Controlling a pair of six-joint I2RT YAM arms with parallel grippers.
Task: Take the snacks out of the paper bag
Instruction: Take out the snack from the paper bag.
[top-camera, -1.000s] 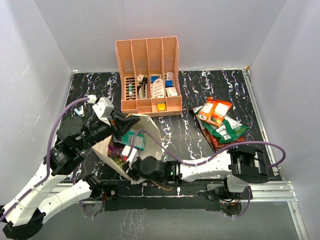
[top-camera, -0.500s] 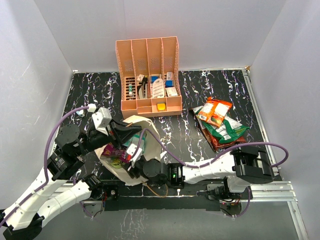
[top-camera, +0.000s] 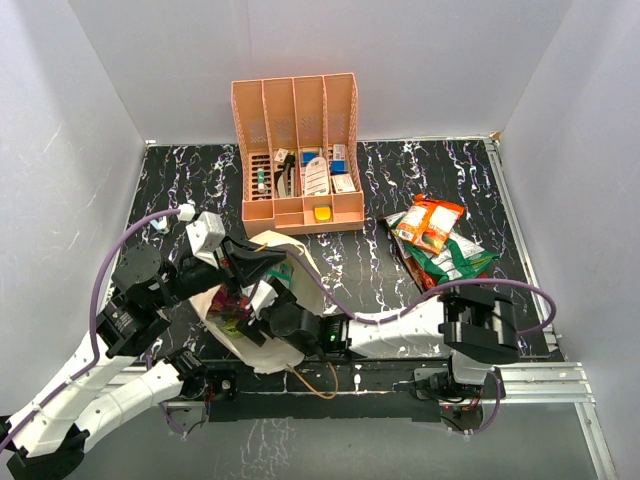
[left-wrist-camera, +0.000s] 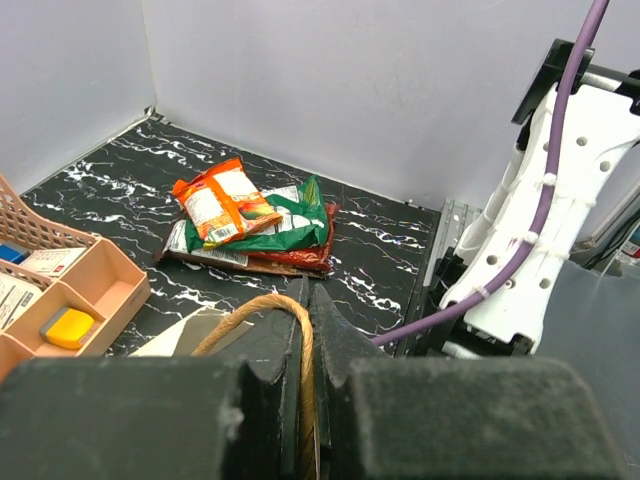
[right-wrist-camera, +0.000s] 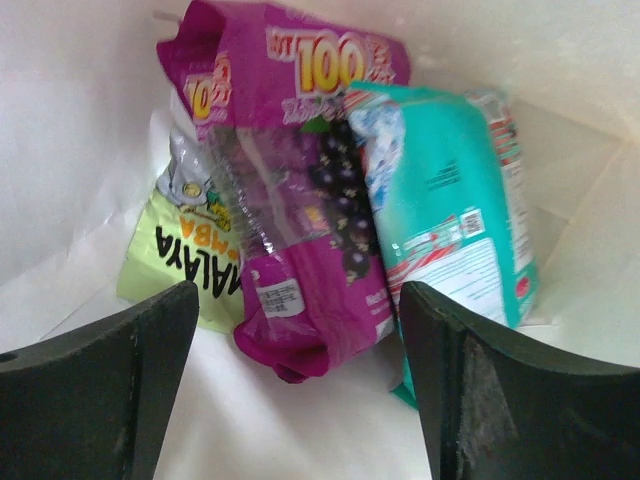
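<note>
Right tool (right-wrist-camera: 297, 310) spread inside paper bag (top-camera: 258, 352)

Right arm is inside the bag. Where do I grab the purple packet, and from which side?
Take the purple packet by its near lower end, coming straight in through the mouth of the paper bag. That end points at the open right gripper, between its fingers, and lies free. Its sides rest against the teal packet and over the yellow-green packet.
</note>
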